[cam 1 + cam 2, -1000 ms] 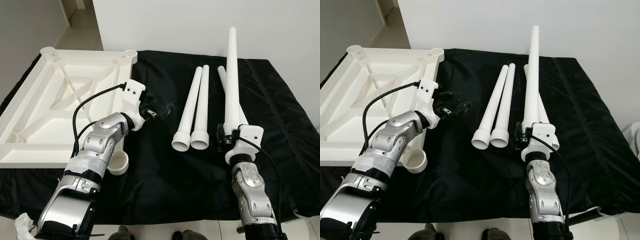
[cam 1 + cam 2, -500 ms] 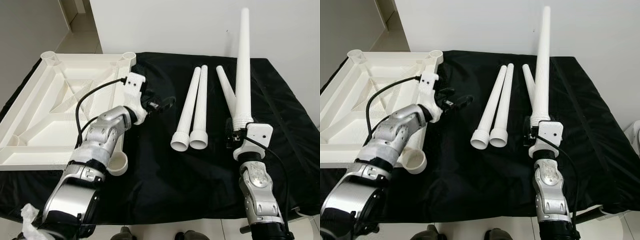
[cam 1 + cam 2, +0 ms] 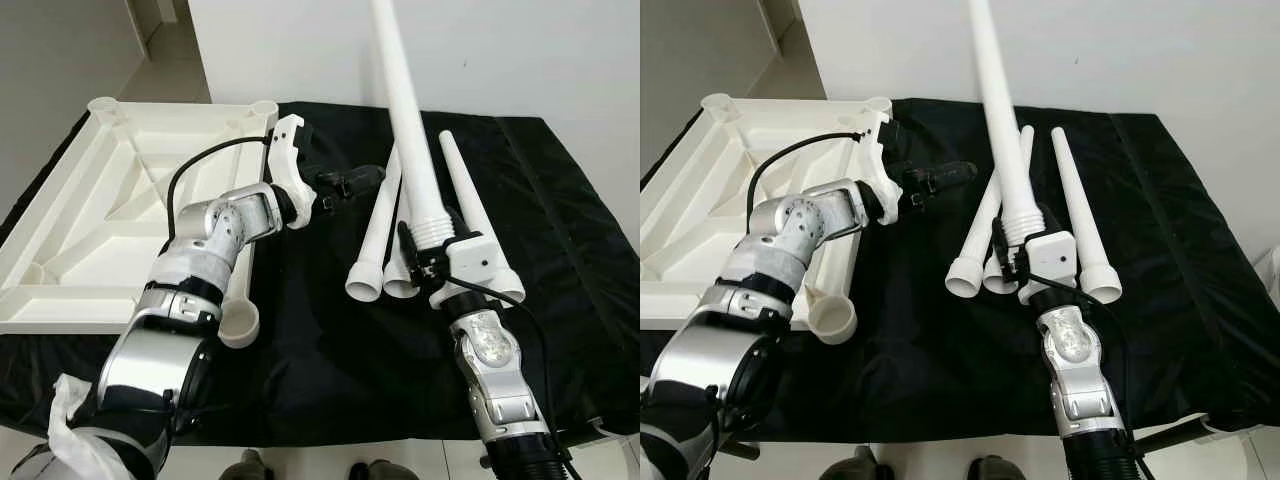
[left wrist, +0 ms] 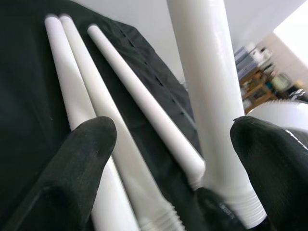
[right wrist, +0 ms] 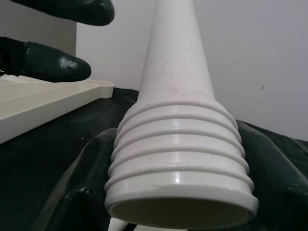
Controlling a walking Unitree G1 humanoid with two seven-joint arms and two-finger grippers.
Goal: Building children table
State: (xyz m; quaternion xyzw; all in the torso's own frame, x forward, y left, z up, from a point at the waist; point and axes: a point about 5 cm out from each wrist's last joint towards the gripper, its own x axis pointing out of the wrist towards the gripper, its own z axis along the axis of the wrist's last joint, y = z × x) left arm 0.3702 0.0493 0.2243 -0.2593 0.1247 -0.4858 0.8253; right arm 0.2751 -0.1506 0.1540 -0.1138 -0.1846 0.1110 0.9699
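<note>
A white table top (image 3: 120, 200) lies upside down on the left of the black cloth. My right gripper (image 3: 425, 255) is shut on the threaded end (image 5: 178, 159) of a long white table leg (image 3: 405, 110), which stands upright and leans slightly left. My left gripper (image 3: 355, 180) is open, its fingers (image 4: 82, 159) just left of the held leg (image 4: 207, 82) without touching it. Two more legs (image 3: 375, 235) lie side by side on the cloth behind the held one. A third leg (image 3: 470, 215) lies to their right.
The table top's near corner socket (image 3: 238, 325) sticks out over the cloth beside my left arm. A white wall stands behind the black cloth (image 3: 560, 230). The cloth's front edge (image 3: 330, 425) runs just before my arms, and the floor shows below it.
My right gripper has swung the held leg leftward, over the lying legs. My left gripper has reached right toward it. The head camera has shifted a little.
</note>
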